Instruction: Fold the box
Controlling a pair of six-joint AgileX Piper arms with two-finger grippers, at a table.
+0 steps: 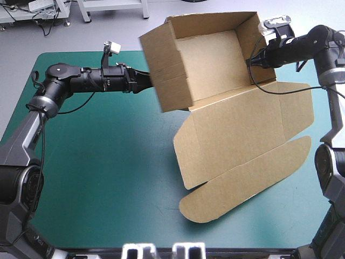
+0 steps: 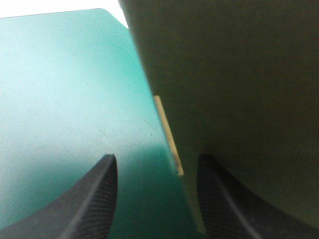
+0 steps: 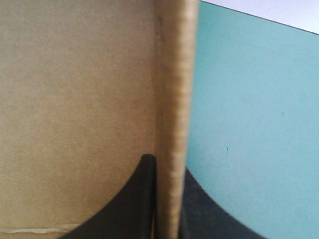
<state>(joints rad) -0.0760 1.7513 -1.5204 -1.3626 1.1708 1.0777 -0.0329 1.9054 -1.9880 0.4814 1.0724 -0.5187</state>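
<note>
A: Found the box (image 1: 207, 51)?

B: Yes. Sits lifted and tilted at about 1 o'clock over the tabletop (image 1: 97, 162), open side turned toward the high camera. Shows walls raised into a tray.

A: And the lid (image 1: 242, 135)?

B: Hangs flat toward 5 o'clock, with its rounded flap (image 1: 248, 183) reaching down to the teal-green cover. Not tucked anywhere.

A: Held by what?

B: Pinched at 3 o'clock of the tray by the right end effector (image 1: 252, 60), black fingers all but closed on the wall's edge. Met at 9 o'clock by the left end effector (image 1: 144, 82), fingers standing apart, gripping nothing, right by the outer wall. Cannot tell about actual contact.

A: Judged how far along, then?

B: Mostly done, probably: tray formed but for the left wall's flap, lid left open. Remaining, at a guess: folding that flap in and setting the tray down level. Cannot tell the state of the near wall's lock from here.
</note>
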